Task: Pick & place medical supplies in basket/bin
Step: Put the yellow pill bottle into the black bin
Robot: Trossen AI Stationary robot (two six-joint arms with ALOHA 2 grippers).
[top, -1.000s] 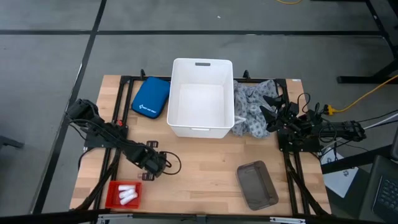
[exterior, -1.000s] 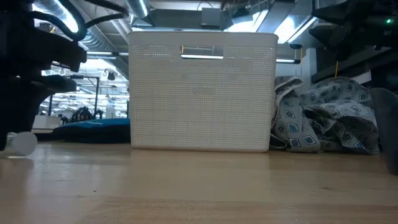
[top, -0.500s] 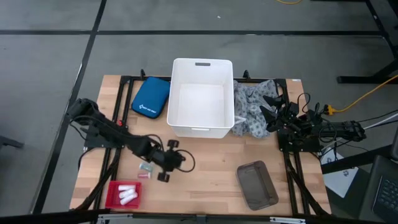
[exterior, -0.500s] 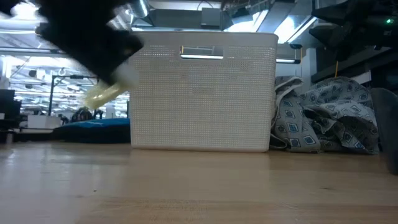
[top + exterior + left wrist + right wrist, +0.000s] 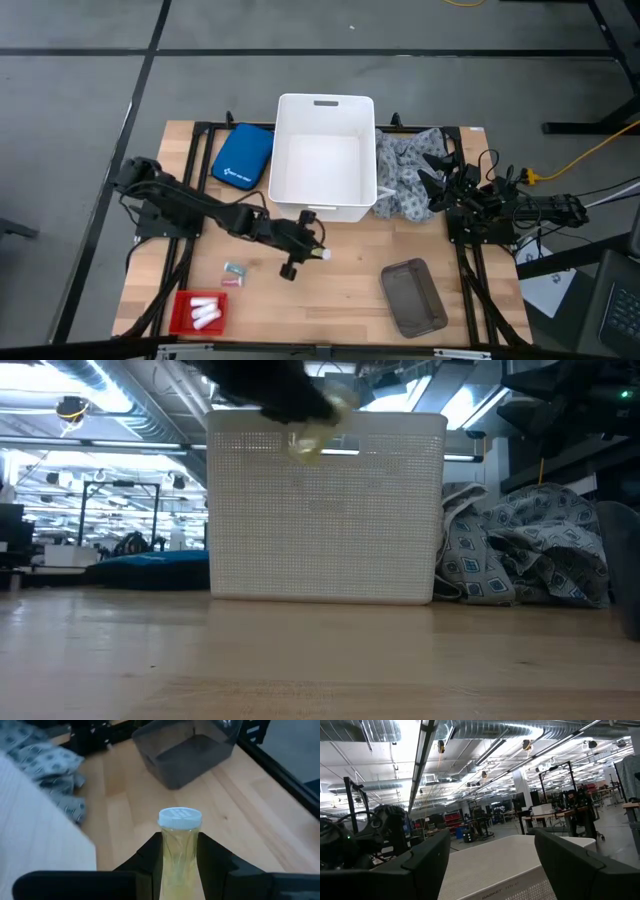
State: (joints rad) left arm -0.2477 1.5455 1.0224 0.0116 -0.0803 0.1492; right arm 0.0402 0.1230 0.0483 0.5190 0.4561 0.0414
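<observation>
- Two arms worked at a wooden counter [image 5: 340, 285]; the left end effector [image 5: 306, 252] hung just in front of the white bin [image 5: 322, 155], near its front wall.
- Its fingers were clamped on a small clear vial [image 5: 177, 845] of yellowish liquid with a white ribbed cap [image 5: 180, 817], the cap pointing away from the wrist.
- In the low view the vial [image 5: 312, 440] showed as a pale blur level with the bin's rim, in front of the slot handle [image 5: 324, 444].
- The step in hand looked like carrying the vial to the dark grey tray; it was not yet over the opening.
- Next, the arm would likely need to go right and down to that tray, then part its fingers to drop the vial inside.
- The right end effector [image 5: 437, 180] rested over the grey-and-white patterned cloth [image 5: 400, 175] beside the bin, fingers apart and empty.
- Two small capped vials, one blue-green and one pink, lay on the counter, and white rolls [image 5: 204, 311] sat in a red tray [image 5: 181, 316].
- A dark grey tray [image 5: 413, 297] and a blue pouch [image 5: 242, 157] also sat on the counter.
</observation>
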